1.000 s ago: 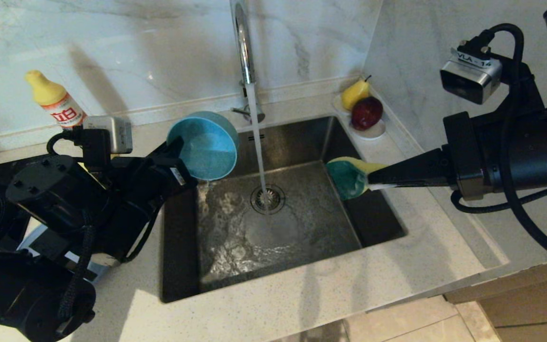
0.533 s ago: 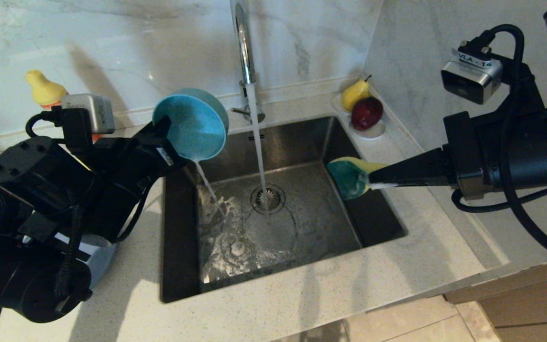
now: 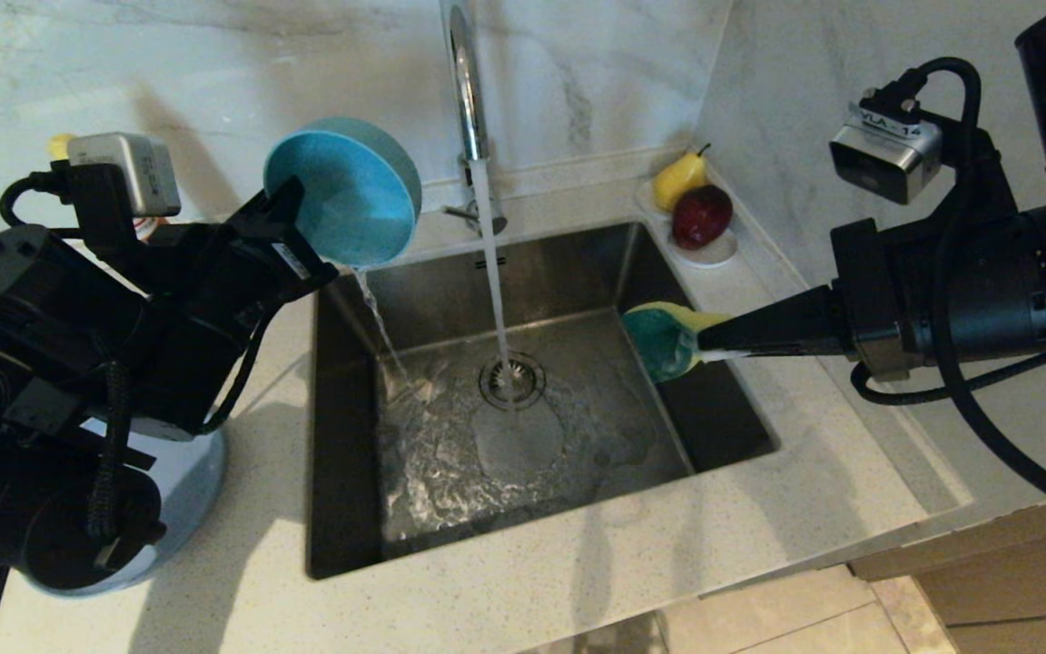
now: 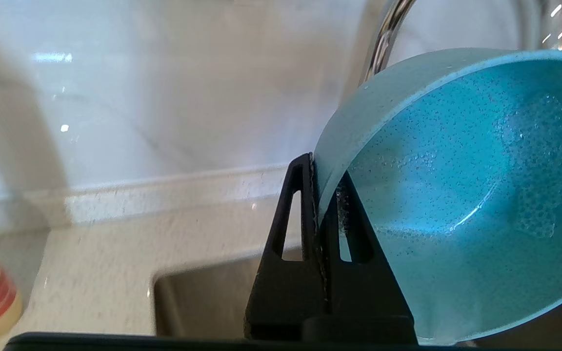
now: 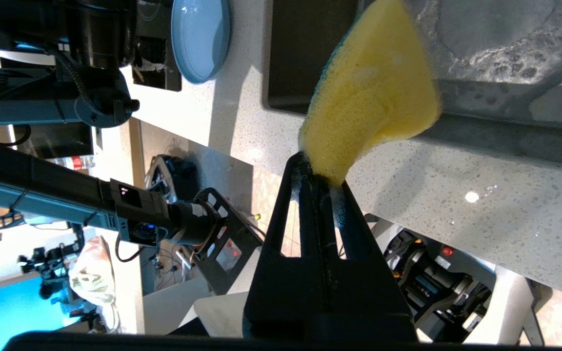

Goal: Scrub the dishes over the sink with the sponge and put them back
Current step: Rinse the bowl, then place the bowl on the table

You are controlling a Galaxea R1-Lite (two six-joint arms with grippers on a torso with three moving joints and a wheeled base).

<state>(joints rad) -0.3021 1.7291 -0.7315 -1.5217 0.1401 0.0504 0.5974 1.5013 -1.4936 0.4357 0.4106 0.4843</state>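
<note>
- Right gripper [image 3: 709, 343], pinched on the sponge [image 3: 664, 338], hangs idle over the sink's [image 3: 523, 536] right edge.
- Left gripper [image 3: 300, 238] clamps the tilted teal-blue bowl's [image 3: 346, 191] rim at the far-left corner, draining rinse water; replacing it remains.
- Grey-blue plate [image 3: 187, 490] rests near-left; I judge the task partly done.

My right end effector [image 5: 321, 183] pinches the yellow sponge [image 5: 371, 92] by one edge, above the speckled counter [image 5: 456, 180] and sink [image 5: 481, 58]; a grey-blue plate [image 5: 200, 39] lies on the counter beyond.
</note>
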